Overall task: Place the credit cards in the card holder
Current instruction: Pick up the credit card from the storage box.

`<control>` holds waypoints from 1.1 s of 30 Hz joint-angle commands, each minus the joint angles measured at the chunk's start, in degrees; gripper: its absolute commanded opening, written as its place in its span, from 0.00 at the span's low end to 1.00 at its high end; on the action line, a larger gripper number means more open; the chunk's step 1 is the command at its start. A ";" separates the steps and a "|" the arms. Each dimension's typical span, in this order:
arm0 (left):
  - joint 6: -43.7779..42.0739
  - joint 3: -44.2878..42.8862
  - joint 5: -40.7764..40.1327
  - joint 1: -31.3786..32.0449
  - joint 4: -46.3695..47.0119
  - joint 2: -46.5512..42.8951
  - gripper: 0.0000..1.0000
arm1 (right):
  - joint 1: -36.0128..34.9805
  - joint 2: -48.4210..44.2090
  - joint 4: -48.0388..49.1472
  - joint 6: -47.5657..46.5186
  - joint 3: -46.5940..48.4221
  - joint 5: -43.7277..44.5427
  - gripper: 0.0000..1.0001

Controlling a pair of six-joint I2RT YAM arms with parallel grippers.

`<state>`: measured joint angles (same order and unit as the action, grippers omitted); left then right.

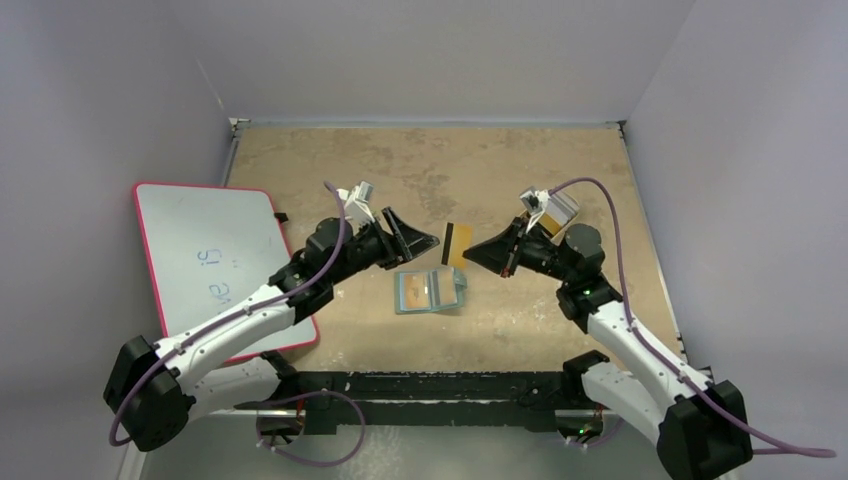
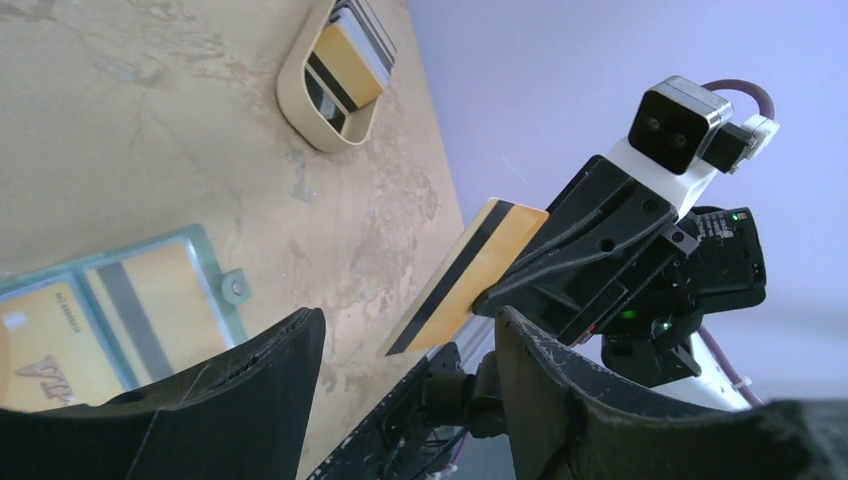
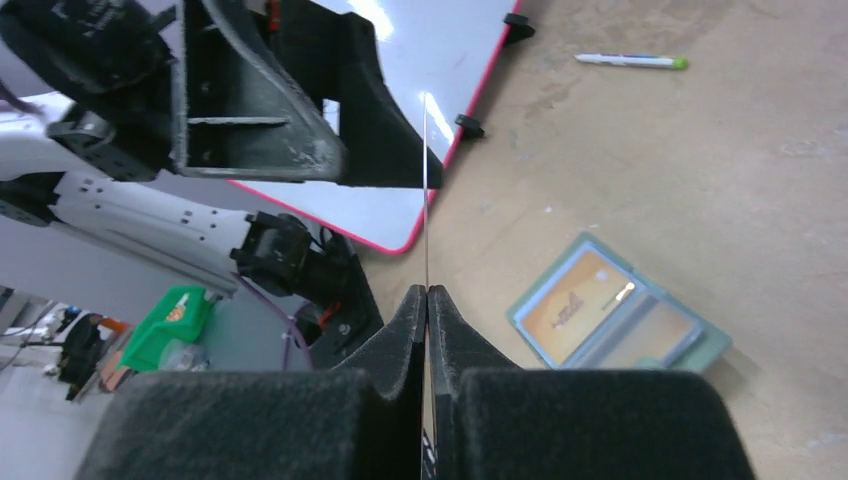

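A yellow-orange credit card with a black stripe hangs above the table, and my right gripper is shut on one end of it. In the right wrist view the card shows edge-on, rising from the closed jaws of that gripper. My left gripper faces it, open. In the left wrist view the card's free end reaches toward the gap of the left gripper, touching neither finger. The card holder lies open on the table below, with yellow cards in its pockets.
A tan rounded tray holding more cards sits farther along the table. A red-framed whiteboard lies at the left, partly under the left arm. A pen lies on the table beyond the whiteboard's corner.
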<state>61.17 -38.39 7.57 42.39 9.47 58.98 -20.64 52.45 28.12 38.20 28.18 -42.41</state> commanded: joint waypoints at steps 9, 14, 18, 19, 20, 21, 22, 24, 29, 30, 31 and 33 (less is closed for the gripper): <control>1.95 -3.85 8.97 -0.04 13.29 4.33 0.42 | -2.40 -1.49 7.21 5.85 -1.21 -3.74 0.00; 0.43 -4.64 9.71 -0.03 10.82 4.80 0.10 | -2.90 1.52 9.11 6.75 -1.74 -3.73 0.00; -1.96 -5.45 7.48 -0.07 6.28 4.66 0.00 | -2.91 1.25 2.83 3.86 -0.50 0.46 0.03; -2.32 -5.46 7.20 -0.08 5.83 4.51 0.00 | -2.91 0.88 1.04 3.20 -0.21 2.31 0.09; -2.69 -5.47 6.81 -0.09 5.23 4.48 0.00 | -2.91 0.56 -0.16 2.77 -0.09 3.39 0.14; -3.29 -5.42 6.30 -0.05 4.36 4.41 0.00 | -2.87 0.29 -0.79 2.54 -0.16 4.08 0.20; -3.90 -5.46 5.72 -0.06 3.38 4.45 0.00 | -2.89 0.10 -1.08 2.43 -0.13 4.76 0.25; -5.24 -5.42 4.41 -0.08 1.43 4.55 0.00 | -2.89 0.24 -1.42 2.35 -0.15 6.05 0.35; -7.95 -5.84 -5.11 -0.07 -7.76 4.72 0.00 | -2.90 4.39 -6.65 -2.05 0.78 12.76 0.50; -7.84 -5.26 -6.69 -0.11 -8.38 4.48 0.00 | -2.95 5.95 -7.88 -3.09 1.73 14.15 0.50; -7.79 -5.10 -8.34 -0.09 -9.71 4.44 0.00 | -2.92 7.73 -9.11 -4.18 2.53 15.18 0.51; -8.34 -5.26 -11.15 -0.14 -12.46 5.15 0.00 | -3.04 11.26 -10.85 -5.63 4.21 16.97 0.54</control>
<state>55.66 -41.67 4.84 42.15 2.57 63.90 -23.46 58.92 21.85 37.67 28.01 -31.77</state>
